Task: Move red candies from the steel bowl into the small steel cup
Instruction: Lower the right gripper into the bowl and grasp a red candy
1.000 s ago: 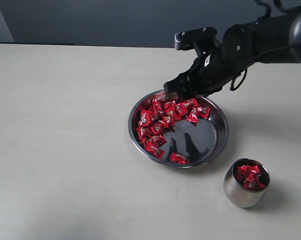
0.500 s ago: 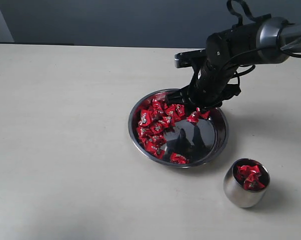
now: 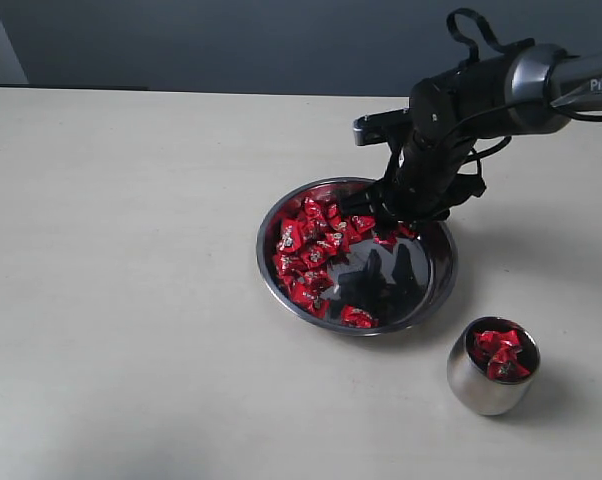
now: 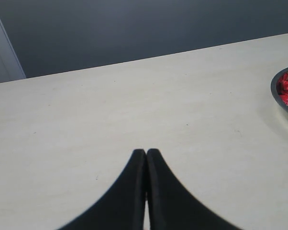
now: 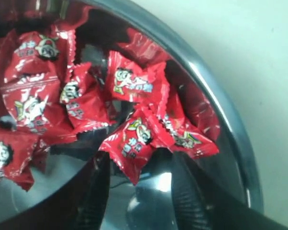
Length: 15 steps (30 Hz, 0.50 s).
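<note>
At the steel bowl's (image 3: 451, 262) 1 o'clock edge, right gripper (image 5: 139, 191) has dropped from rim height into the red candies (image 3: 311, 255). Its jaws are apart, straddling one wrapper, not clamped yet. Grab looks imminent. Small steel cup (image 3: 478, 388) sits at the bowl's 4 o'clock, part-filled.

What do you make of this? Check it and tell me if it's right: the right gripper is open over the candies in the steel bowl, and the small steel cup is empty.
One thing is wrong: the small steel cup is not empty. The exterior view shows red candies piled in it. The rest holds: the right gripper is open over the candies in the steel bowl.
</note>
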Each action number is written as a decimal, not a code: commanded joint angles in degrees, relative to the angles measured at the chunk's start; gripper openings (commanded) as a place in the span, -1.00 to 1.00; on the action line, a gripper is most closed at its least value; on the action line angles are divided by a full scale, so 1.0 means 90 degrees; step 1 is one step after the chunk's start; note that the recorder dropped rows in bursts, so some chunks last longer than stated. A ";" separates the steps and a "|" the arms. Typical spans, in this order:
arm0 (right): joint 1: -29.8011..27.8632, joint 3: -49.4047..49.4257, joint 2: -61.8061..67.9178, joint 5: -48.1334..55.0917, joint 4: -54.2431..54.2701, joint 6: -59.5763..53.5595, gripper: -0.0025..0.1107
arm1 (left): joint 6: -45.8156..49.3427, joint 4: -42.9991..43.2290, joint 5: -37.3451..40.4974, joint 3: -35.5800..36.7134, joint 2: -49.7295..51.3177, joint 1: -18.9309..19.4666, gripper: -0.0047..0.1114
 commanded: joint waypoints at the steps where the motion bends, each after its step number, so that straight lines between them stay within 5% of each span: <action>1: -0.0028 -0.0031 0.0012 -0.0145 0.0073 0.0019 -0.24 | -0.0035 0.0012 -0.0043 0.0006 -0.0028 -0.0052 -0.91; 11: -0.0028 -0.0031 0.0023 -0.0169 0.0090 0.0019 -0.24 | -0.0035 0.0012 -0.0043 0.0006 -0.0028 -0.0052 -0.91; 15: -0.0028 -0.0031 0.0023 -0.0144 0.0090 0.0019 -0.39 | -0.0035 0.0012 -0.0043 0.0006 -0.0028 -0.0052 -0.91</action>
